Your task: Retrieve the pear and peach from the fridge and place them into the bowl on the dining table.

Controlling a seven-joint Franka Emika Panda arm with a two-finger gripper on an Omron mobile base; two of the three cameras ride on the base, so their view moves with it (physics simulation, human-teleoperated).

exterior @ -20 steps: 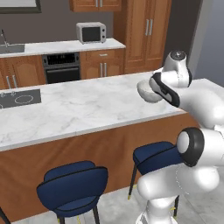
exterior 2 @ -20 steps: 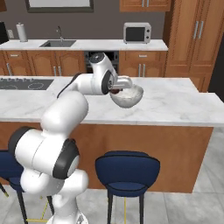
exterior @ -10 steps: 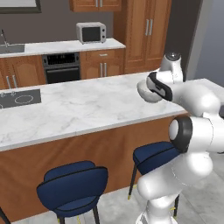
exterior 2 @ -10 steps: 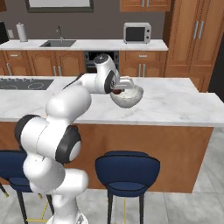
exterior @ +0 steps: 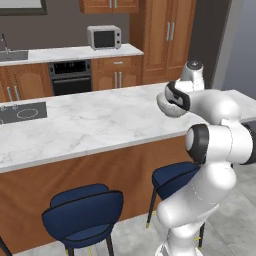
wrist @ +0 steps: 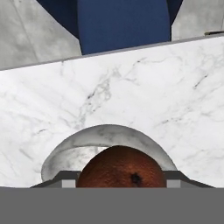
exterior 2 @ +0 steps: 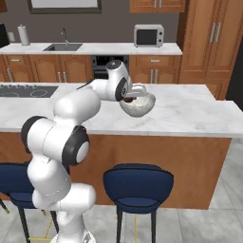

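The translucent whitish bowl stands on the white marble dining table, near the middle of its top. My gripper hangs just over the bowl, shut on a round reddish-brown peach. In the hand view the peach sits between the two fingers, directly above the bowl, with the table's top beyond. The pear is out of view. A tall light-grey panel, seemingly the fridge, rises at the far right of the left base view.
Dark blue stools stand along the table's near side. A cooktop is set in the table's left end. Behind are wooden cabinets, an oven, a microwave and a sink.
The arm's elbow and upper links have swung and folded in closer to the base. The gripper has stayed over the bowl with the peach in it.
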